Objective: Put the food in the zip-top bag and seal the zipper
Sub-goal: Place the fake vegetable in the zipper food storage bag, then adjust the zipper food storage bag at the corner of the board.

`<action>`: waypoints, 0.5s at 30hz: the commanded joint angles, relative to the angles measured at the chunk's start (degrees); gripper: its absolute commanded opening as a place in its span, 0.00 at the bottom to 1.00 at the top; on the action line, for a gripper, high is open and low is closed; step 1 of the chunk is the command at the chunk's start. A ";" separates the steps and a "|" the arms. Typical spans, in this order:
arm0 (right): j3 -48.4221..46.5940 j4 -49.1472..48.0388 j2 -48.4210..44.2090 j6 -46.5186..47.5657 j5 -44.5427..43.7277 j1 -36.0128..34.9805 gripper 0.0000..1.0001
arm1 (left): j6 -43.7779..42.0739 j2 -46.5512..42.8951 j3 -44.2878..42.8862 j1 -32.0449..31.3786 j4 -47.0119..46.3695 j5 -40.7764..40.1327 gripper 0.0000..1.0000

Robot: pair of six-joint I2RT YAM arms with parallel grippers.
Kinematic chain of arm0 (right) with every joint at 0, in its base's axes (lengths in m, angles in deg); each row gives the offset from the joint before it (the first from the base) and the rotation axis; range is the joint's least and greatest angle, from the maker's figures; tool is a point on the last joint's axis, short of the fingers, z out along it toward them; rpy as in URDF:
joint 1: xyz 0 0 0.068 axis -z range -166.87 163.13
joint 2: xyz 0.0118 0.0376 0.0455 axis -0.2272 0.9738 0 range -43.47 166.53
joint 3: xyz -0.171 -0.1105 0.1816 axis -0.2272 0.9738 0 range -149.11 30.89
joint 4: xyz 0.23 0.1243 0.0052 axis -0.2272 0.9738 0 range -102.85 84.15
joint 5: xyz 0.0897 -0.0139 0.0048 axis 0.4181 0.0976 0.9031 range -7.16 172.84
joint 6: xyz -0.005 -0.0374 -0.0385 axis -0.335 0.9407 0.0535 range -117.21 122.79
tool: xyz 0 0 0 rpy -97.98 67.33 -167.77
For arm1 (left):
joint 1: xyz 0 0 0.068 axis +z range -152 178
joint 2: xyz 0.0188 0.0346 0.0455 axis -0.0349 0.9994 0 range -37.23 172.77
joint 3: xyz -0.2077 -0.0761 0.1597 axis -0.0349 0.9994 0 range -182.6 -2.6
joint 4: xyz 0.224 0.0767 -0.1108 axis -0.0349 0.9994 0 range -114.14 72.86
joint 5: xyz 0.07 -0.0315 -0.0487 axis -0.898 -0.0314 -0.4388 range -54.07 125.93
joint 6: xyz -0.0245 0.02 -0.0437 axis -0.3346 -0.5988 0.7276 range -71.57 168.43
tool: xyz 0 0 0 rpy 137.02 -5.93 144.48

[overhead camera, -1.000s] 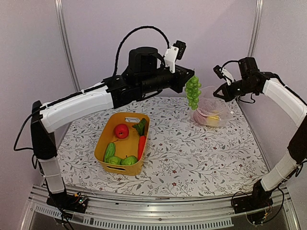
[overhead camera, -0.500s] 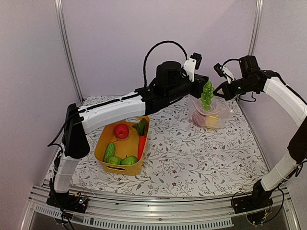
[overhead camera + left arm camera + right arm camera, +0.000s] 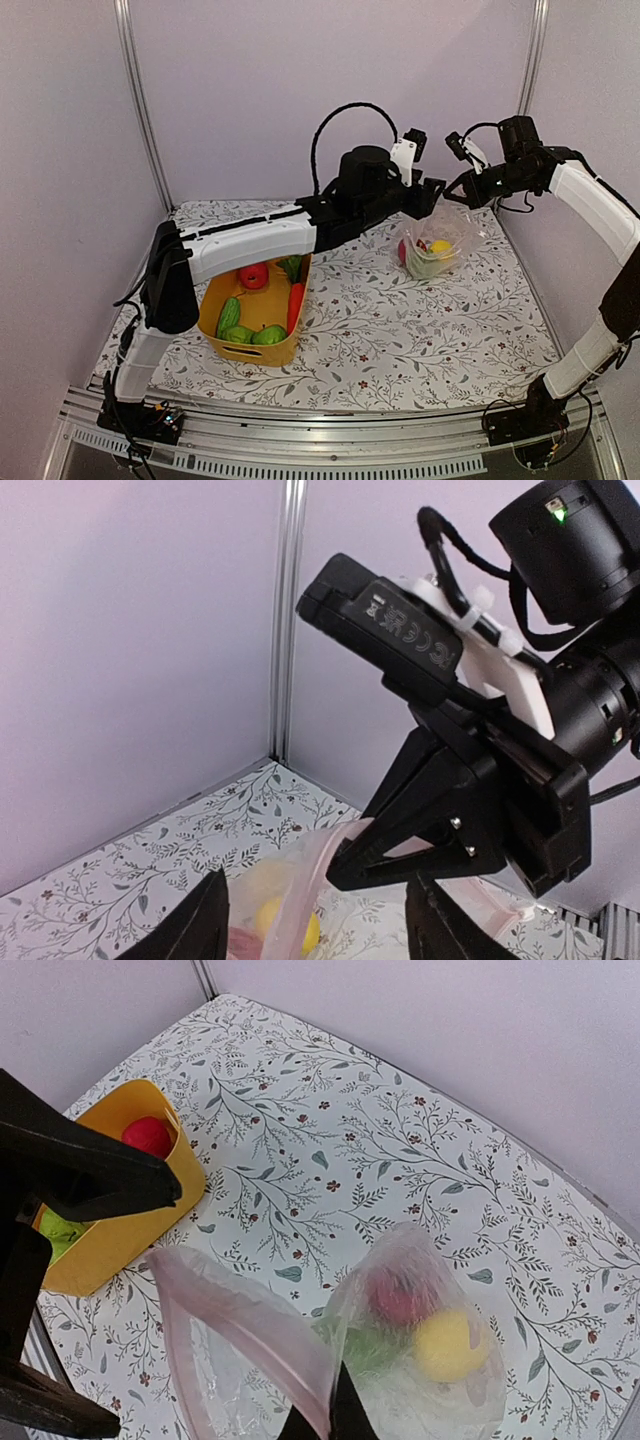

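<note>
Clear-plastic zip-top bag (image 3: 455, 228) at far right, food (image 3: 428, 256) inside (red, yellow, green). Pinched at rim by right gripper (image 3: 455, 196). Left gripper (image 3: 433, 197) spread, empty, just above. More food in yellow basket (image 3: 250, 352).

A yellow basket (image 3: 252, 354) is sitting on the left part of the bench (image 3: 400, 330), which is carrying a white cloth with grey leaves. Pale purple walls (image 3: 250, 90) are standing behind it.
</note>
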 commanded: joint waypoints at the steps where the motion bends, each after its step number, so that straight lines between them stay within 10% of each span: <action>1: -1.39 -0.08 -0.45 -1.01 0.99 -0.31 0.00 | -1.76 -4.20 0.36 -1.30 0.24 -1.16 0.61; 15: -5.48 -2.27 -0.29 -0.66 -8.35 1.19 0.00 | -5.95 -26.45 26.80 -3.53 -0.63 -6.89 0.62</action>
